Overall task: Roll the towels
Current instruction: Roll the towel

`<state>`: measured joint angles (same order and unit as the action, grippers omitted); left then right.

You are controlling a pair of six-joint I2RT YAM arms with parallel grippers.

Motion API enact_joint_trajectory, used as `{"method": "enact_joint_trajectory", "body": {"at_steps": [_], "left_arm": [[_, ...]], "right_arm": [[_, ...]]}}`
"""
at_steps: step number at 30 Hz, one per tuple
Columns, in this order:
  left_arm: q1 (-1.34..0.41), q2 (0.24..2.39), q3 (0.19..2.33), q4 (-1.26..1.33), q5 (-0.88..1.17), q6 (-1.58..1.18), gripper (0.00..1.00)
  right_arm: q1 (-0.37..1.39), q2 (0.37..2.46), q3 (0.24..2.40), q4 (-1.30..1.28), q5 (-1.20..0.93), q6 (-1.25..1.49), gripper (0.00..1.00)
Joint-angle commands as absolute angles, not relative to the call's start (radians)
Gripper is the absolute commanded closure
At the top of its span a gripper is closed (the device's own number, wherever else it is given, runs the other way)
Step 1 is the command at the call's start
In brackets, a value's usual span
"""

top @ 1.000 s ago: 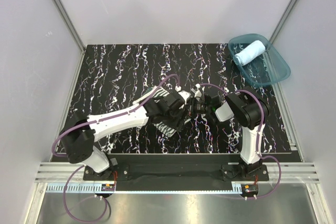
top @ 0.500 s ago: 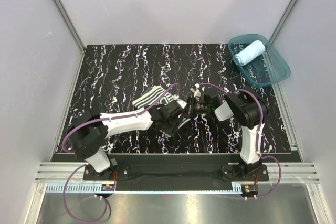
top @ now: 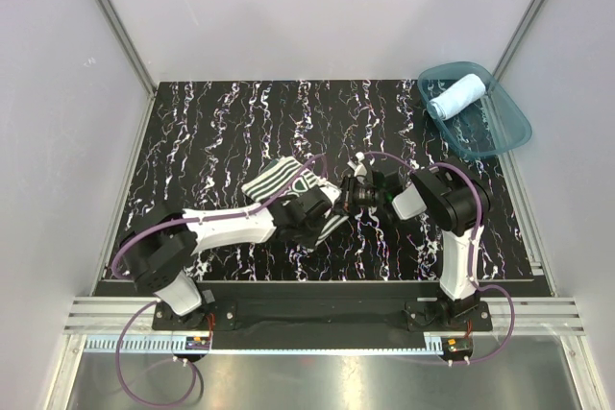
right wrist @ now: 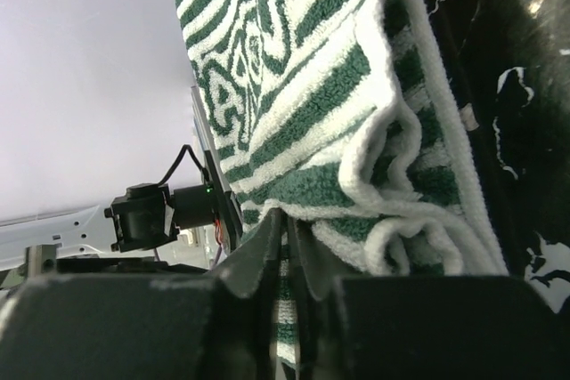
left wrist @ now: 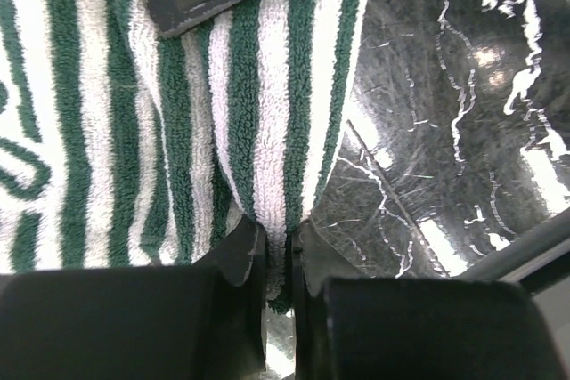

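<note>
The striped green-and-white towel lies crumpled in the middle of the black marbled table, partly under both wrists. My left gripper is shut on the towel's near edge; in the left wrist view a white-and-green fold runs down between the closed jaws. From the right, my right gripper is shut on another bunched edge of the same towel, its jaws pinching the hem. The light blue towel lies rolled inside the teal tub.
The translucent teal tub stands at the table's far right corner. Grey walls and aluminium rails enclose the table on the left, back and right. Purple cables loop over both arms near the towel.
My left gripper has closed on the striped towel's edge. The left arm lowered toward the table. The right gripper stayed shut in place.
</note>
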<state>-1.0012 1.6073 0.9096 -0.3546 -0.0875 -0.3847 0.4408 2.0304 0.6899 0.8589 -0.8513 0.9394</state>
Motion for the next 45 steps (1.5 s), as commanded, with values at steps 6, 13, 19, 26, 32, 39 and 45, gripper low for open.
{"method": "enact_joint_trajectory", "body": {"at_steps": [6,13,19,26,32,39,45], "left_arm": [[-0.971,1.582,0.799,-0.178,0.129,-0.485,1.00],[-0.936,1.583,0.755,-0.091,0.254,-0.532,1.00],[-0.872,1.588,0.700,0.033,0.380,-0.612,1.00],[-0.793,1.629,0.614,0.219,0.535,-0.735,1.00],[-0.724,1.686,0.531,0.458,0.678,-0.897,1.00],[-0.687,1.744,0.488,0.621,0.741,-1.000,1.00],[-0.672,1.764,0.460,0.673,0.752,-1.029,1.00]], "right_arm": [[0.428,1.861,0.788,0.315,-0.612,0.767,0.68],[0.302,1.588,0.957,-0.124,-0.401,0.703,0.48],[0.275,1.385,0.970,-0.288,-0.290,0.661,0.41],[0.276,1.214,0.793,-0.270,-0.334,0.712,0.39],[0.325,1.134,0.577,-0.097,-0.396,0.782,0.35],[0.471,1.279,0.459,0.167,-0.380,0.857,0.31],[0.511,1.405,0.466,0.314,-0.370,0.874,0.30]]}}
